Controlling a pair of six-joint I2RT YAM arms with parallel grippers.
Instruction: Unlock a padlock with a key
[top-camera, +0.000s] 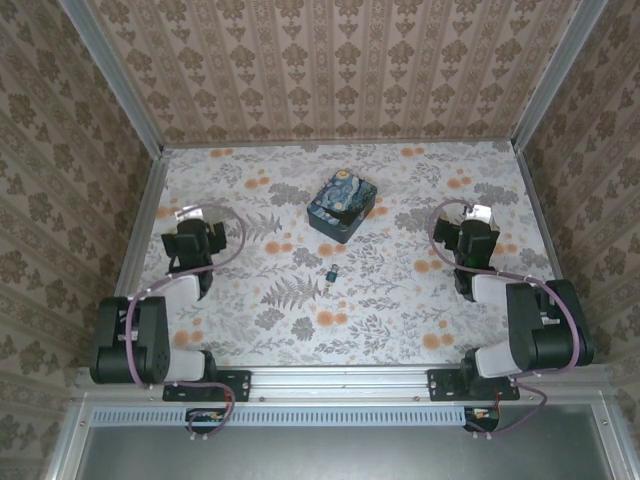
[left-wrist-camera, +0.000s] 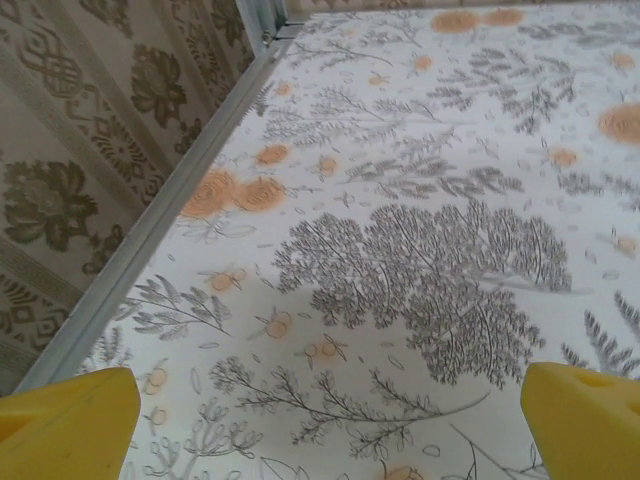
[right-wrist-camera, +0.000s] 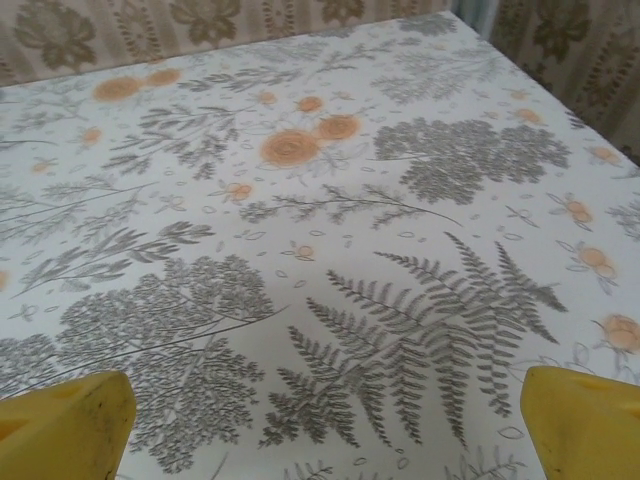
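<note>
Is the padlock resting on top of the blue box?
No, the padlock lies on the table, apart from the blue box.

Enclosing the table (top-camera: 400, 300) on three sides with walls (top-camera: 330, 60) papered in beige damask stripes and medallions. Joining those walls at the far corners with pale aluminium posts (top-camera: 110, 75). Running an aluminium rail (top-camera: 340, 385) along the near edge, above a slotted grey strip (top-camera: 340, 415) and a dark panel (top-camera: 340, 455). Covering the table with a white cloth printed in grey ferns, leafy sprays and orange blossoms. Edging the left wall's foot with an aluminium channel (left-wrist-camera: 150, 230). Lighting evenly and softly, casting only faint shadows.
</note>
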